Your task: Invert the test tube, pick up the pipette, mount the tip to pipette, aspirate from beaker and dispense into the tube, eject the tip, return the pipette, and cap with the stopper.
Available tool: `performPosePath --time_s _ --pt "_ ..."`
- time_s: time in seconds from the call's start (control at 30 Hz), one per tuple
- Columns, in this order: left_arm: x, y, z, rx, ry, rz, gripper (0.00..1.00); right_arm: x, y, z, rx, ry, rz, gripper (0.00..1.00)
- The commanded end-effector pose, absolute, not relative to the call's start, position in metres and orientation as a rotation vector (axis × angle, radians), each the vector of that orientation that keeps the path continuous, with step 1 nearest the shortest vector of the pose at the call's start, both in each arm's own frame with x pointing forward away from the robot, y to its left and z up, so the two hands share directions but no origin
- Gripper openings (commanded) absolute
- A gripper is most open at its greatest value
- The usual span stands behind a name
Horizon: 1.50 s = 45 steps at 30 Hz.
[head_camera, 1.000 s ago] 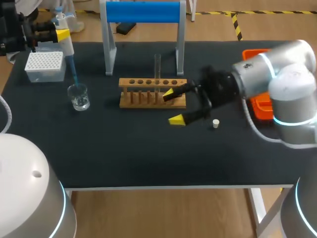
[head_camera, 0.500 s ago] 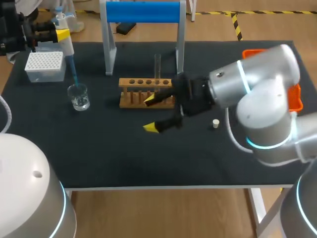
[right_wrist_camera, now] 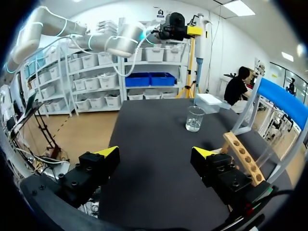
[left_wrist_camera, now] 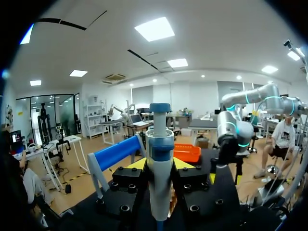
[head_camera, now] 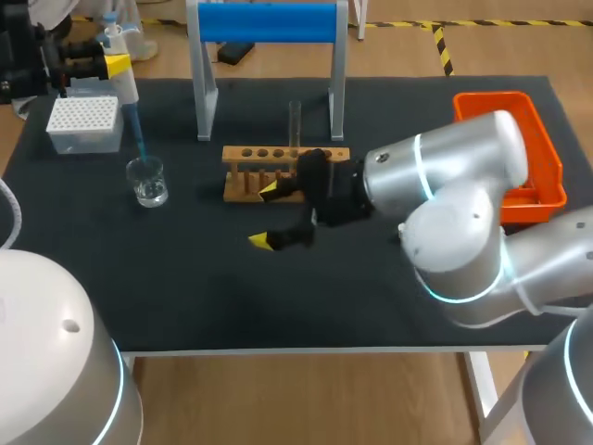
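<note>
At the far left my left gripper (head_camera: pixel 104 65) is shut on the white-and-blue pipette (head_camera: pixel 125 93), whose blue tip points down into the glass beaker (head_camera: pixel 148 181). In the left wrist view the pipette (left_wrist_camera: pixel 160 159) stands upright between the yellow fingertips (left_wrist_camera: pixel 137 164). A clear test tube (head_camera: pixel 295 122) stands upright in the wooden rack (head_camera: pixel 250 165). My right gripper (head_camera: pixel 265 215) hangs open just in front of the rack, holding nothing. From the right wrist, the open gripper (right_wrist_camera: pixel 155 153) faces the beaker (right_wrist_camera: pixel 195 119), the rack (right_wrist_camera: pixel 243 156) beside it. My right arm hides the stopper.
A white tip box (head_camera: pixel 85 123) sits at the back left behind the beaker. A blue-topped stand (head_camera: pixel 269 23) rises behind the rack. An orange bin (head_camera: pixel 533 148) lies at the right edge. Bare black mat stretches along the table's front.
My right arm has swept left in front of the rack, its open gripper now near the rack's left half, and it covers the stopper. The left arm and pipette have not moved.
</note>
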<state>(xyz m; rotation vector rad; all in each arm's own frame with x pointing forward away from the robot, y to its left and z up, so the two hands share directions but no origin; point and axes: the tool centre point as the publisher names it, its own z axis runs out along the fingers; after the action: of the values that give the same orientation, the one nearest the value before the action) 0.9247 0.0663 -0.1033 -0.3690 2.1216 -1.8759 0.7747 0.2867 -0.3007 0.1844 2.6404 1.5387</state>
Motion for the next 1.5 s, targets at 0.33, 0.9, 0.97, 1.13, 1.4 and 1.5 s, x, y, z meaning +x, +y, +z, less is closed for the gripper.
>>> performPosePath --time_s 0.33,0.9,0.97,1.13,1.4,1.5 --pt "0.924 0.066 -0.104 -0.368 2.117 -1.876 0.00 0.790 0.314 -0.319 0.221 2.618 1.431 1.00" --pt "0.924 0.066 -0.104 -0.368 2.117 -1.876 0.00 0.798 0.319 -0.323 0.261 2.610 1.430 1.00" --pt "0.924 0.066 -0.104 -0.368 2.117 -1.876 0.00 0.799 0.318 -0.323 0.266 2.604 1.428 1.00" --pt "0.924 0.066 -0.104 -0.368 2.117 -1.876 0.00 0.800 0.318 -0.323 0.269 2.597 1.425 1.00" --pt "0.924 0.066 -0.104 -0.368 2.117 -1.876 0.00 0.800 0.318 -0.321 0.259 2.579 1.420 1.00" --pt "0.924 0.066 -0.104 -0.368 2.117 -1.876 0.00 0.800 0.318 -0.321 0.259 2.579 1.420 1.00"
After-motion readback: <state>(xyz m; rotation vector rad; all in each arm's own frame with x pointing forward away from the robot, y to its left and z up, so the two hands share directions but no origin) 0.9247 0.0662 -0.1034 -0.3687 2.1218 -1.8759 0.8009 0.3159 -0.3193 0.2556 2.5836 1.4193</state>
